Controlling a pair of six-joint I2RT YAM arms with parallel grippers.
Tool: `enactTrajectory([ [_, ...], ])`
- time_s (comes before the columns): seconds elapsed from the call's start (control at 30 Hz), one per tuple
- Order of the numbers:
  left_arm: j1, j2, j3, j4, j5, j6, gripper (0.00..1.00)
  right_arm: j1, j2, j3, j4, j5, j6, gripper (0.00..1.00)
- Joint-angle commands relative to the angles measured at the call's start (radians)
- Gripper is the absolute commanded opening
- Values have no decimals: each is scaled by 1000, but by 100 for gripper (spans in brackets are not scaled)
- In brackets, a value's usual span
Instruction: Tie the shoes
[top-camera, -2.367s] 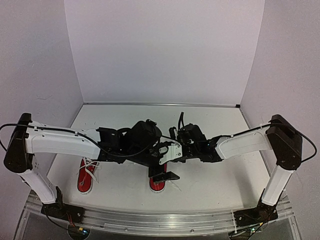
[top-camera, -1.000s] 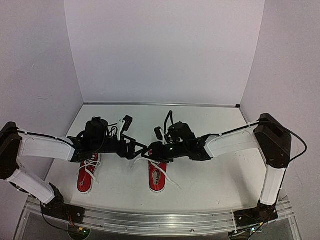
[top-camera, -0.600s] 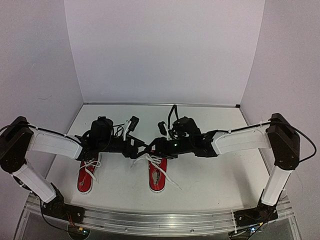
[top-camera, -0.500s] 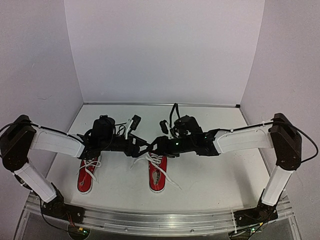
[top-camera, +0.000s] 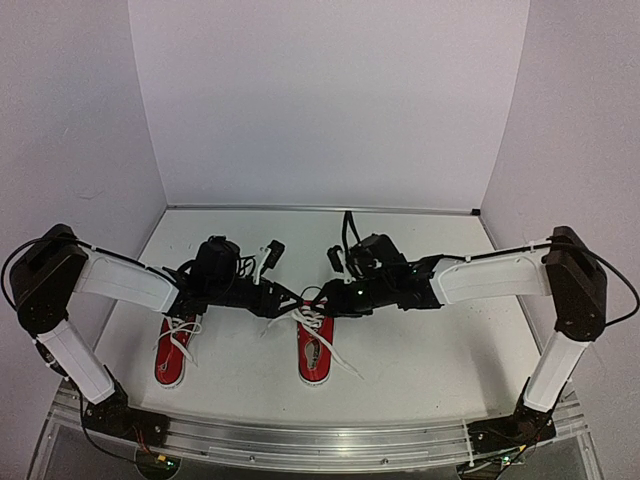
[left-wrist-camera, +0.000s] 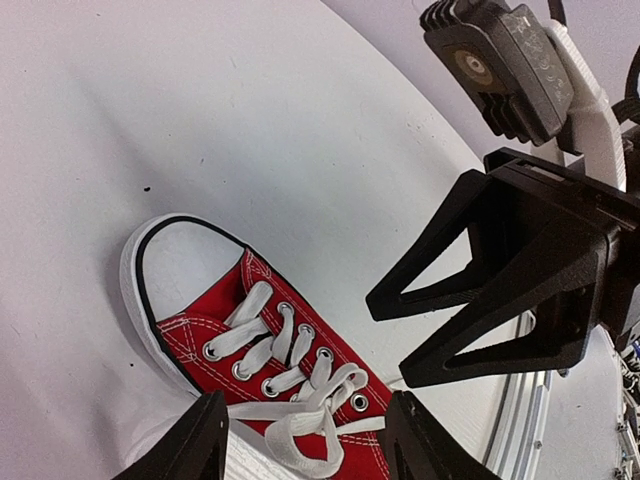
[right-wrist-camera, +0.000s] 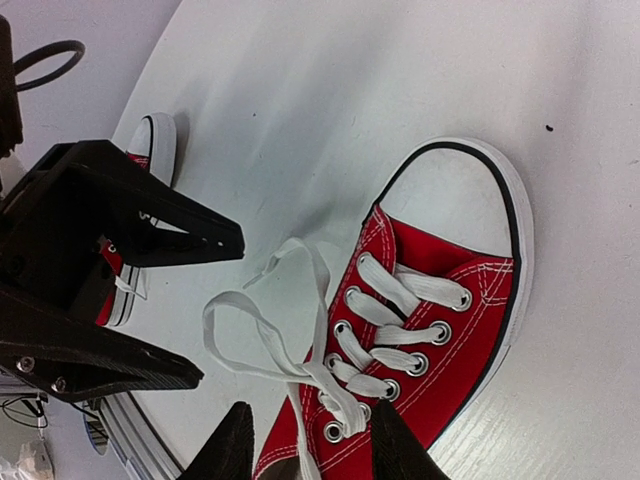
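Overhead, both arms reached inward above the white table (top-camera: 430, 350), their grippers facing each other over the laced end of the middle sneaker (top-camera: 314, 352). That sneaker lay at 6 o'clock from the grippers, toe toward 12 o'clock. The second sneaker (top-camera: 171, 352) lay well apart at 9 o'clock of the first, its front partly under the left arm.

The left gripper (left-wrist-camera: 308, 405) had its fingers spread wide, with the upper eyelets and a flat strand of white lace (left-wrist-camera: 300, 428) showing between them. The right gripper (right-wrist-camera: 312, 410) was likewise spread, straddling the same upper eyelets.

The lace was untied. In the right wrist view a loose loop of it trailed onto the table toward 9 o'clock of the eyelets, and the white toe cap (right-wrist-camera: 455, 205) pointed toward 2 o'clock.
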Motion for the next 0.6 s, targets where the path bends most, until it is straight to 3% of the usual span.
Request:
enactTrajectory([
  [0.0,6,27,15,-11,-12,-14,51,-2,26,54,-21,16,-39,37],
  [0.2,12,46,33,-26,8,-13,34,-2,60,82,-46,2,-62,37],
  [0.57,18,44,39,-36,24,-7,18,-2,109,99,-70,-20,-86,31],
])
